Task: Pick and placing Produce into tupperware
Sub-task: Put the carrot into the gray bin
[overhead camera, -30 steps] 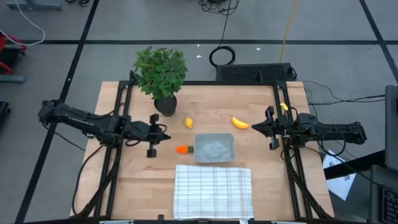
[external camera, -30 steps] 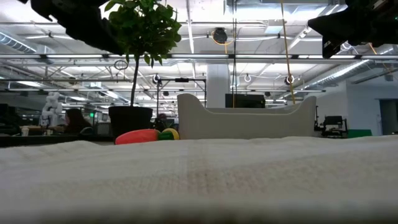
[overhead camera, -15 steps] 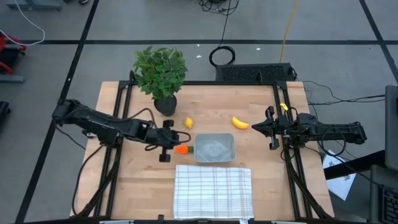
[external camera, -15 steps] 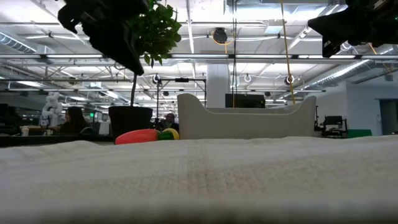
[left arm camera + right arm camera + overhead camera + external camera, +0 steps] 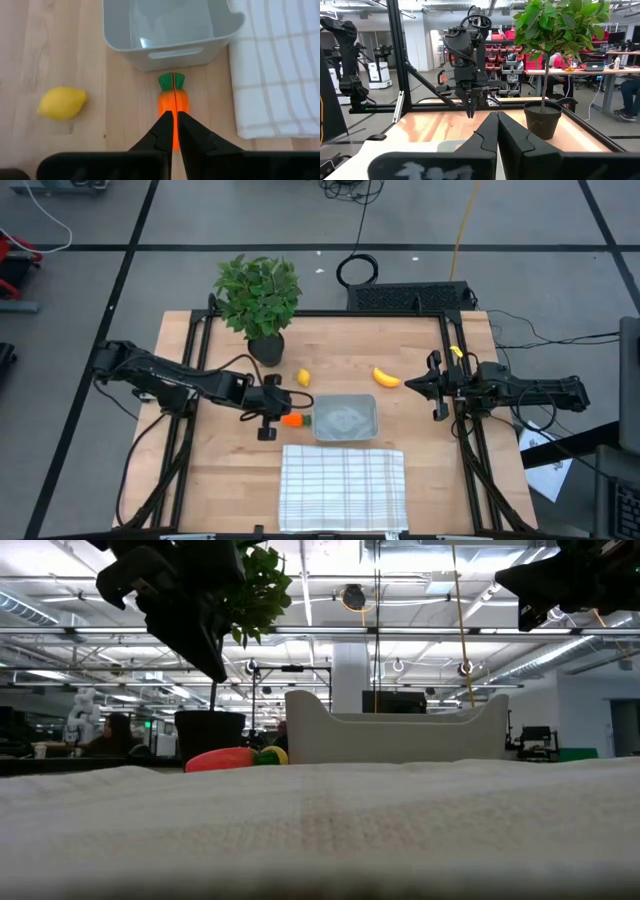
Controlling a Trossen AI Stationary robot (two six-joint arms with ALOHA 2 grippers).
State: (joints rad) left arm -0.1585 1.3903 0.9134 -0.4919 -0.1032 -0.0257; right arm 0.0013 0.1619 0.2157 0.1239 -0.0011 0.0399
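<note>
The orange carrot (image 5: 172, 102) with its green top lies on the table just left of the tupperware (image 5: 345, 418), its top toward the container wall (image 5: 170, 55). The lemon (image 5: 303, 377) and the banana (image 5: 386, 378) lie on the table beyond the tupperware. My left gripper (image 5: 175, 116) is just starting to open and hangs above the carrot's thick end, clear of the table in the low view (image 5: 218, 675). My right gripper (image 5: 408, 385) is shut and empty, right of the banana.
A potted plant (image 5: 258, 300) stands at the far left of the table. A white grid-striped cloth (image 5: 342, 485) lies at the near edge, in front of the tupperware. Black frame rails (image 5: 195, 370) run along both table sides.
My left gripper has gone toward the table's right edge and down, from just left of the carrot to a spot over the carrot. Its fingers were shut and are just starting to open. The produce and the tupperware have not moved.
</note>
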